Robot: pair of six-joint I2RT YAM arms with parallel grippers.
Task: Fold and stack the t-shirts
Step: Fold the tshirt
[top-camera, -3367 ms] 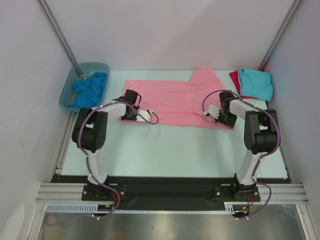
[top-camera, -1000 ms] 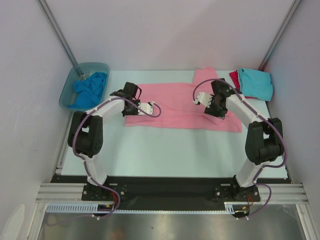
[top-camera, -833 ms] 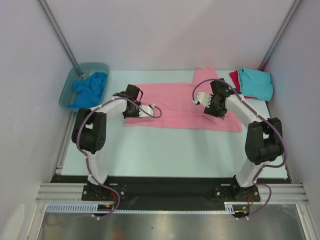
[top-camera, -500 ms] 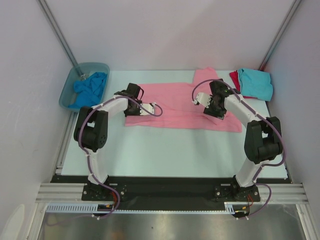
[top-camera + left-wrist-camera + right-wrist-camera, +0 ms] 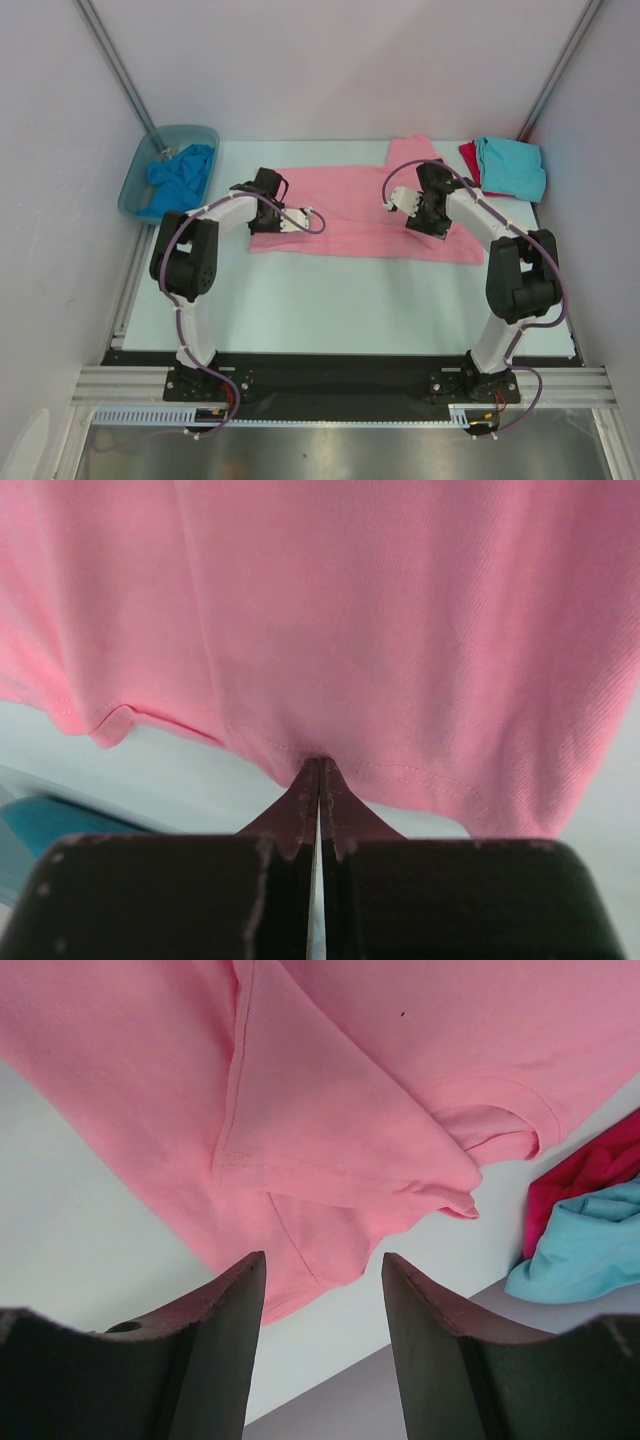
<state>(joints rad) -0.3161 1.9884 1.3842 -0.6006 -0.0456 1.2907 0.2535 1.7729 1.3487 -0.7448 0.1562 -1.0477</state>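
Note:
A large light pink t-shirt (image 5: 350, 205) lies spread flat across the middle of the table, one sleeve folded over near its far right. My left gripper (image 5: 262, 190) is at its left edge. In the left wrist view the jaws (image 5: 320, 763) are shut on the pink hem (image 5: 400, 630), which puckers at the tips. My right gripper (image 5: 432, 192) hovers open over the shirt's right part. Nothing sits between its fingers (image 5: 322, 1258), and the folded sleeve (image 5: 330, 1090) lies ahead of them. A turquoise t-shirt (image 5: 512, 165) rests on a red one (image 5: 468, 158) at the far right.
A translucent grey-blue tub (image 5: 135, 185) stands at the far left with a crumpled bright blue t-shirt (image 5: 180, 172) in it. Slanted metal posts rise at both back corners. Bare pale table (image 5: 330, 300) stretches between the pink shirt and the arm bases.
My right gripper has moved back from the shirt's near hem since the oldest frame. Over the last second the left gripper stays shut at the left edge, and the right gripper drifts slightly left.

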